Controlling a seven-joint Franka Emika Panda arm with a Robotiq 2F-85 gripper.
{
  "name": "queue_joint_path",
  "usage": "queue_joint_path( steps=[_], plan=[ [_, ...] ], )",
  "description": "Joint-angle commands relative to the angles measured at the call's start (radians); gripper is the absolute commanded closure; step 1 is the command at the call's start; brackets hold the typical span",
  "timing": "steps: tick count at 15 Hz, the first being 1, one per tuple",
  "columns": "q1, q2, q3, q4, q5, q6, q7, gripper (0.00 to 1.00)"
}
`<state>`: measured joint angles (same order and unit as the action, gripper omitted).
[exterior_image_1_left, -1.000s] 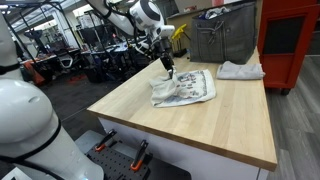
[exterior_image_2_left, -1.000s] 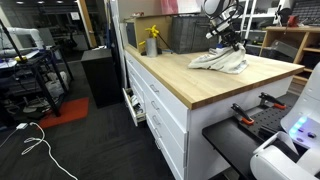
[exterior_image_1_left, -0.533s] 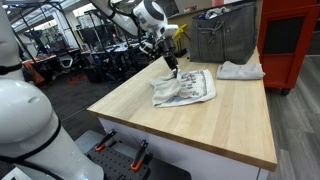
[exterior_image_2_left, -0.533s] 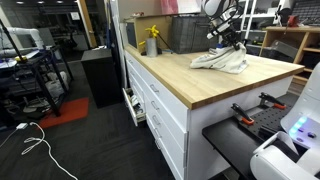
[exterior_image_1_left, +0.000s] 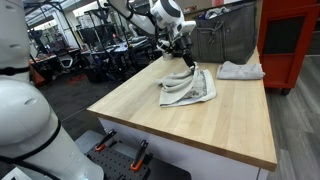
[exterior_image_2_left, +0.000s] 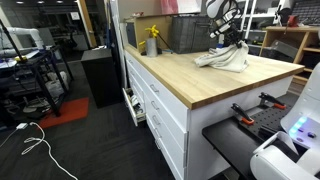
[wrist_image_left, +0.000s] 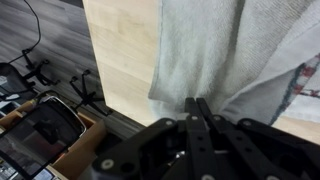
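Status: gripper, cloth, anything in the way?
Gripper shut on cloth, one edge held up. Rest of it lies bunched on the table. Second cloth and grey bin sit apart, nothing against the gripper.

Pale grey-white on the towel (exterior_image_1_left: 188, 87), with a faint dark print and red-blue flecks at one hem in the wrist view. Matte black on the gripper (wrist_image_left: 197, 103). Blond wood in striped planks across the tabletop (exterior_image_1_left: 170, 125). Plain grey for the second cloth (exterior_image_1_left: 240, 70) at a far corner. Red cabinet (exterior_image_1_left: 290, 40), yellow object (exterior_image_2_left: 152, 40).
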<state>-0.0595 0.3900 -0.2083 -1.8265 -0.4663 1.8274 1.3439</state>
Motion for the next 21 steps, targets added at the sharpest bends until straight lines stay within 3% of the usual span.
queue_joint_path(
  steps=[1,7,8,9,18,21],
  plan=[
    [-0.014,0.08,-0.03,0.093,-0.002,-0.033,0.015,0.99],
    [-0.03,0.203,-0.065,0.185,0.02,-0.077,0.009,0.99],
    [-0.029,0.218,-0.065,0.193,0.023,-0.086,0.004,0.72],
    [-0.028,0.228,-0.067,0.2,0.024,-0.096,0.006,0.71],
    [-0.032,0.18,-0.057,0.191,0.07,-0.092,-0.016,0.05],
    [-0.038,0.132,-0.039,0.197,0.137,-0.107,-0.049,0.0]
  ],
)
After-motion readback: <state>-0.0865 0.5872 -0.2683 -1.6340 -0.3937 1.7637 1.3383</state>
